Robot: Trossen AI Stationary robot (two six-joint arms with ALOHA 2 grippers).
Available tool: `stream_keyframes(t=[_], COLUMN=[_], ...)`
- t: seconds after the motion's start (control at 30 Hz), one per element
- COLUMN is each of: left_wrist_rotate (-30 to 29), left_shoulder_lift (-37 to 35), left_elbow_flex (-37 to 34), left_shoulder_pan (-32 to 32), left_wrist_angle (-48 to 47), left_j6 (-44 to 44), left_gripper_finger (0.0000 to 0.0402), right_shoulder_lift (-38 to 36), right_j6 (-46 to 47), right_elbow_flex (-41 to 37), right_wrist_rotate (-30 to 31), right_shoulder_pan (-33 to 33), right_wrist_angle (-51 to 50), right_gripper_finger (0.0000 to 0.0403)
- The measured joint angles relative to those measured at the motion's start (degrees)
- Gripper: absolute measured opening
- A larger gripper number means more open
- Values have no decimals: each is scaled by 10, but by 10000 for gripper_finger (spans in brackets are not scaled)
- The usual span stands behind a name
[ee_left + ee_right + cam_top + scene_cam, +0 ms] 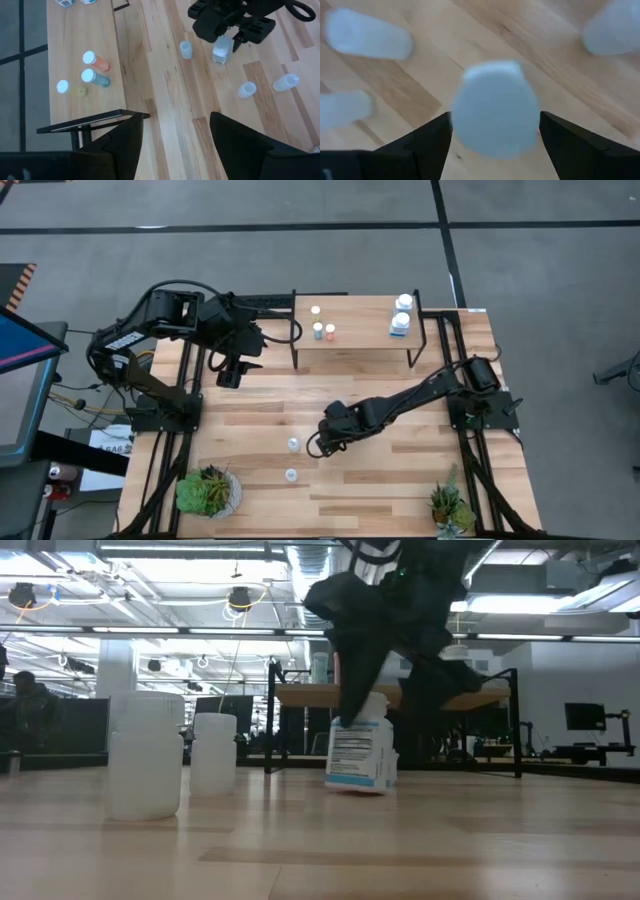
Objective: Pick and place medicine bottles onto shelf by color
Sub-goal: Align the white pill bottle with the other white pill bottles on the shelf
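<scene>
- My right gripper (330, 425) is mid-table, down over a labelled white bottle (361, 752). In the right wrist view its cap (495, 111) sits between my two fingers (427, 145), which are spread wide with a gap on each side, so nothing is gripped yet.
- The bottle stands on the table (400, 480), in front of the shelf (355, 345) and well apart from it. From the low view it looks slightly tilted, though I can't be sure.
- Its long axis runs roughly vertical, cap up and base on the wood; the cap points towards my wrist camera.
- To do this well I'd keep the cap centred between the fingers, drop low enough to take the body and not just the cap, then close evenly so it doesn't tip.
- I'd lift straight up: three small pale bottles (293, 444) stand close by and could be knocked.
- Its likely spot, I judge, is by the white bottles (402, 320) at the shelf's right end, away from the coloured ones (324, 330).
- My left gripper (230, 373) waits beside the shelf's left end, fingers open, holding nothing.
</scene>
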Motion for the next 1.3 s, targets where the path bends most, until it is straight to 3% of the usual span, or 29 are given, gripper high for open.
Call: stream_keyframes(t=[0.23,0.53,0.87,1.0,1.2,1.3], left_wrist_rotate=[0,0,0,0,0,0], left_shoulder_lift=[0,0,0,0,0,0], left_elbow_flex=[0,0,0,0,0,0], left_shoulder_pan=[0,0,0,0,0,0], left_wrist_angle=[0,0,0,0,0,0], left_j6=[0,-1,-11,-17,-17,-17], left_gripper_finger=[217,217,217,217,217,217], right_shoulder_lift=[-1,-1,-1,-2,-3,-6], right_j6=[-21,-116,-138,-152,-148,-139], right_elbow_flex=[0,0,8,21,23,24], right_wrist_rotate=[0,6,3,1,-1,-2], right_shoulder_pan=[-3,-2,-1,2,2,1], right_wrist_angle=[2,19,17,19,12,7], right_gripper_finger=[309,282,275,243,163,155])
